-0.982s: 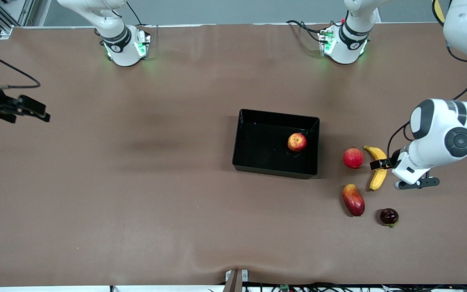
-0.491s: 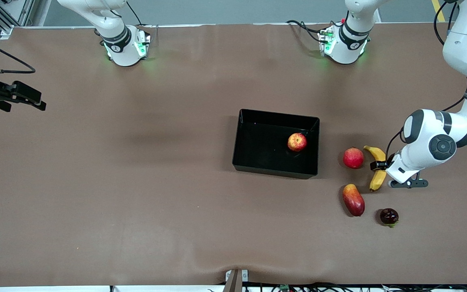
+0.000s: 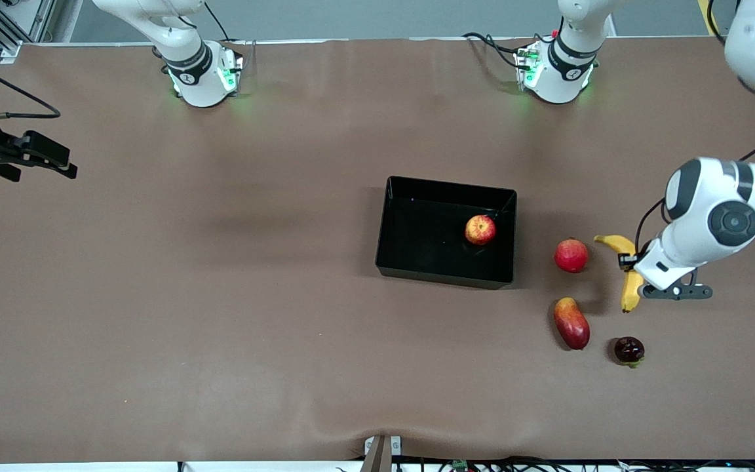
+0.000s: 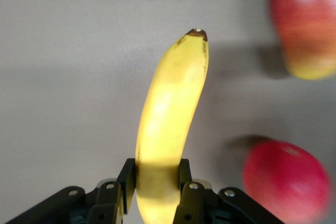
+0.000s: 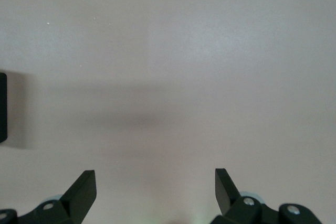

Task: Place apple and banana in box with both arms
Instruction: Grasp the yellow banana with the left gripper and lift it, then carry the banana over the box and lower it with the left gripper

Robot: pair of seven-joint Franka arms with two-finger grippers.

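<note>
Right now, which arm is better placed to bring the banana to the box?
Left. Its pincer is shut on the banana near the box; the right pincer hangs open over the table's right-arm end.

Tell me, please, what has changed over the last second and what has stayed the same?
The left gripper, shut on the banana, has lifted it. The apple stays in the box. The right gripper waits, open, over bare table.

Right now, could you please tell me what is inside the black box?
Only the apple lies in the box, near the wall toward the left arm's end. The rest of its floor shows bare; nothing is covered.
</note>
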